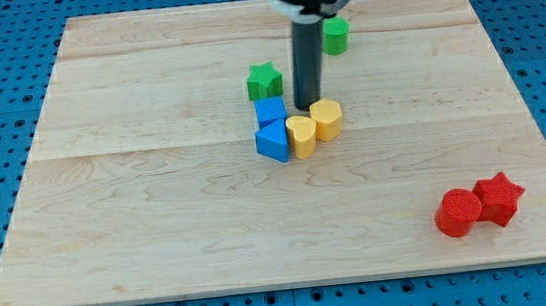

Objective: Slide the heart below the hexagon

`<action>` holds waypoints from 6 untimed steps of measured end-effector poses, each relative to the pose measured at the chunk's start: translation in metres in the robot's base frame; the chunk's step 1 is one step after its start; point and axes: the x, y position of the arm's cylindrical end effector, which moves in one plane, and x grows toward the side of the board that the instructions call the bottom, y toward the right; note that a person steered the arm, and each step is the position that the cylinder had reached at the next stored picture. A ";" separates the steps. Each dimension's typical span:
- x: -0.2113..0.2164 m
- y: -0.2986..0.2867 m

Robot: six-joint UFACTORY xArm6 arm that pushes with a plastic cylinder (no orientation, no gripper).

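nearest the view's bottom, well off to the right, sit a red cylinder [457, 213] and a red star [499, 197], touching each other and far from the work

further up, at the middle of the wooden board [158, 214], is the cluster that matters. the yellow heart [303, 136] stands just to the right of a blue triangle [273, 142] and touches it; a blue cube [270, 111] sits right behind that triangle. the yellow hexagon [326, 119] touches the heart on its upper right, so the heart is already low and left of it, not squarely under

the heart looks like a small, light, rigid plastic piece with a flat top and smooth sides, its lobes and point hard to make out at this size. i judge it will slide easily on the wood and may spin if pushed off-centre, so contact belongs on its left flank, in the tight spot by the triangle

my tip [307, 107] rests just behind the heart, between the blue cube and the hexagon; there is no hand to open or close, just the bare rod holding nothing

beyond are a green star [264, 79] and, farthest, a green cylinder [336, 35] partly hidden by the rod
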 end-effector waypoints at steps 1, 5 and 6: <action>0.024 -0.008; 0.118 -0.033; 0.131 0.021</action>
